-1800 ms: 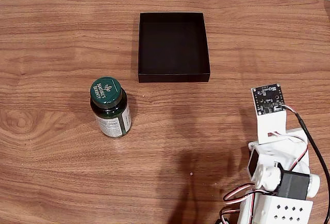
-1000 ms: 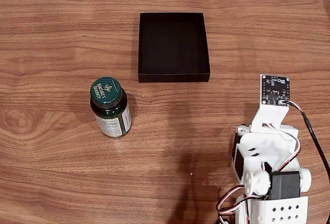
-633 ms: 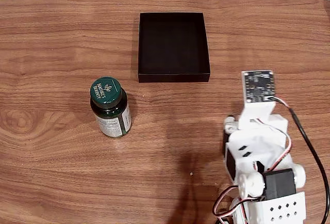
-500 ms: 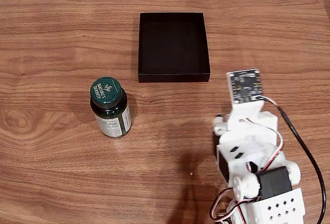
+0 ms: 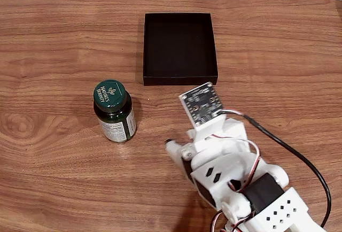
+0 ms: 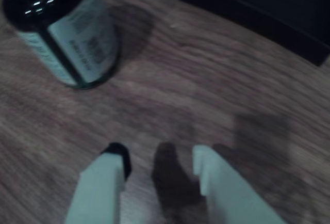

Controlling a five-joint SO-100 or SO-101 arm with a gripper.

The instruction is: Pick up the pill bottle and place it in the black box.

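Gripper [image 6: 159, 164] sits low in the wrist view, two pale fingers spread with bare wood between them; released, nothing held. In the fixed view the arm enters from the table's [image 5: 53, 189] near right corner and leans toward the centre, one finger's black tip showing at the left of the white body, the other finger hidden under it and the small circuit board on top.

Key relation: the pill bottle [image 5: 113, 111] stands left of the arm in the fixed view, apart from it with open wood between. In the wrist view the pill bottle [image 6: 69, 33] shows at upper left, ahead of the fingertips and off to the left, not between them. Long axis vertical: it stands upright on its base, green cap up, pale label facing out. Judgement: the gripper needs to swing further left and reach forward before the fingers can straddle the body of the bottle; closing now would catch nothing.

Farther on, the black box [image 5: 179, 47] lies toward the table's far edge, roughly centred, well apart from the bottle. Its near wall shows as a dark bar at upper right in the wrist view [image 6: 247, 15]. Interior looks empty.

Count: one arm, one gripper, one pill bottle, one black box.
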